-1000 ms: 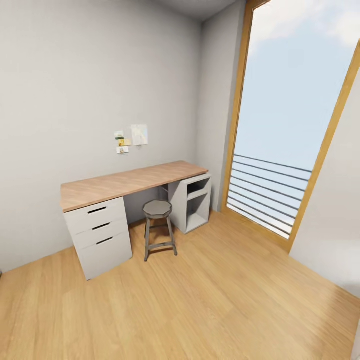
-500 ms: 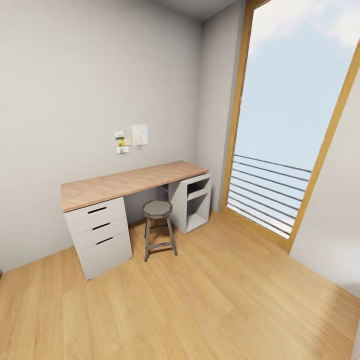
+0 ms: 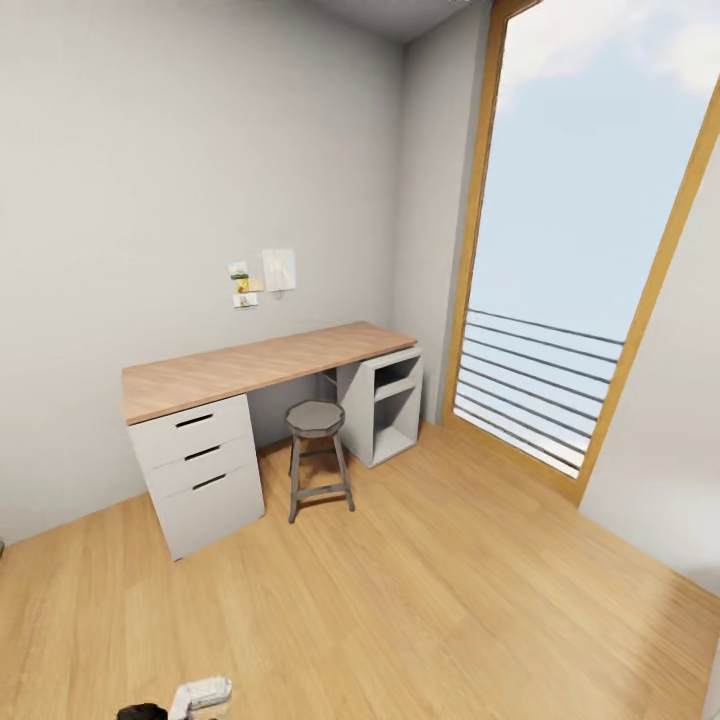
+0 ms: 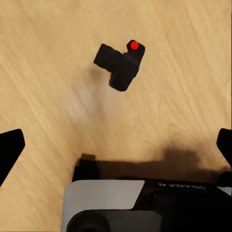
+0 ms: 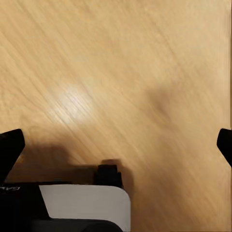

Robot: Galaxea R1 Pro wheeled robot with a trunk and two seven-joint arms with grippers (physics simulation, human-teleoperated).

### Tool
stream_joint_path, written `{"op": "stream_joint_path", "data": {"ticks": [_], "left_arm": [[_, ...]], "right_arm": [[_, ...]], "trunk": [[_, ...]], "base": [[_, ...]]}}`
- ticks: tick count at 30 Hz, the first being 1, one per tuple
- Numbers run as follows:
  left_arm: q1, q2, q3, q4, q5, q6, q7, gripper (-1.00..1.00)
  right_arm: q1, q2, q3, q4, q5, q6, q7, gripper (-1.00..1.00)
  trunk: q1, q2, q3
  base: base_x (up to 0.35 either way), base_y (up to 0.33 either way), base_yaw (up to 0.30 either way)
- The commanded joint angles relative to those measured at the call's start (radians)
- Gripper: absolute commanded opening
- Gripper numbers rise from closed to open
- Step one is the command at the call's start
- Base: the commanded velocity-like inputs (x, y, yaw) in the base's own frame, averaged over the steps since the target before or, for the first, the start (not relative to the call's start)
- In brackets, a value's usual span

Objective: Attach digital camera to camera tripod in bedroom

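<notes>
Digital camera (image 4: 120,65), black with red button, lies on wood floor (image 4: 48,72) beneath spread left end effector (image 4: 116,145).

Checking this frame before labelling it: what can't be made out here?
- Left claw: fingertips cut off by the left wrist view's side edges, though they stand wide apart.
- Right claw: same in the right wrist view.
- Notes on the wall above the desk: too small to read, head view.
- Camera on the floor: its underside is hidden.
</notes>
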Motion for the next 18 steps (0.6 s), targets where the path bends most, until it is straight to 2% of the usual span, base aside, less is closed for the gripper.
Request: {"op": "stream_joint_path", "data": {"ticks": [1, 3, 4, 5, 6, 9, 10, 11, 16, 17, 18], "left_arm": [[-0.058, -0.003, 0.004, -0.029, 0.008, 0.039, 0.0, 1.0], [-0.118, -0.008, 0.006, -0.034, 0.016, 0.062, -0.001, 1.0], [-0.269, -0.033, 0.008, 0.045, 0.068, 0.086, -0.003, 1.0], [-0.324, -0.048, 0.007, 0.1, 0.103, 0.085, -0.003, 1.0], [-0.348, -0.056, 0.007, 0.125, 0.121, 0.08, -0.002, 1.0], [-0.401, -0.075, 0.007, 0.182, 0.176, 0.047, -0.002, 1.0], [-0.422, -0.085, 0.006, 0.204, 0.206, 0.011, -0.001, 1.0], [-0.447, -0.102, 0.002, 0.225, 0.242, -0.074, 0.0, 1.0], [-0.455, -0.114, -0.005, 0.182, 0.256, -0.1, -0.001, 1.0], [-0.457, -0.121, -0.01, 0.148, 0.258, -0.093, -0.002, 1.0], [-0.458, -0.143, -0.028, 0.073, 0.259, -0.051, -0.001, 1.0]], "right_arm": [[-0.053, 0.001, -0.004, -0.031, -0.005, 0.074, 0.002, 1.0], [-0.113, 0.003, -0.011, -0.043, -0.011, 0.129, 0.004, 1.0], [-0.266, 0.007, -0.044, -0.01, -0.036, 0.201, 0.006, 1.0], [-0.323, 0.007, -0.058, 0.02, -0.05, 0.214, 0.007, 1.0], [-0.351, 0.008, -0.063, 0.037, -0.058, 0.217, 0.007, 1.0], [-0.423, 0.008, -0.073, 0.085, -0.083, 0.228, 0.009, 1.0], [-0.461, 0.009, -0.077, 0.106, -0.101, 0.234, 0.01, 1.0], [-0.506, 0.013, -0.078, 0.104, -0.134, 0.251, 0.02, 1.0], [-0.522, 0.016, -0.075, 0.063, -0.146, 0.311, 0.026, 1.0], [-0.524, 0.017, -0.075, 0.048, -0.148, 0.331, 0.029, 1.0], [-0.526, 0.014, -0.078, 0.012, -0.151, 0.358, 0.05, 1.0]], "trunk": [[0.0, -0.001, -0.001], [0.0, -0.001, -0.001], [0.0, -0.001, -0.001], [0.0, -0.001, -0.001], [0.0, -0.001, -0.001], [0.0, -0.001, -0.001], [0.0, -0.001, -0.001], [0.0, -0.001, -0.001], [0.0, -0.001, -0.001], [0.0, -0.001, -0.001], [0.0, -0.001, -0.001]], "base": [[0.0, 0.0, 0.0], [0.0, 0.0, 0.0], [0.0, 0.0, 0.0], [0.0, 0.0, 0.0], [0.0, 0.0, 0.0], [0.0, 0.0, 0.0], [0.0, 0.0, 0.0], [0.0, 0.0, 0.0], [0.0, 0.0, 0.0], [0.0, 0.0, 0.0], [0.0, 0.0, 0.0]]}}
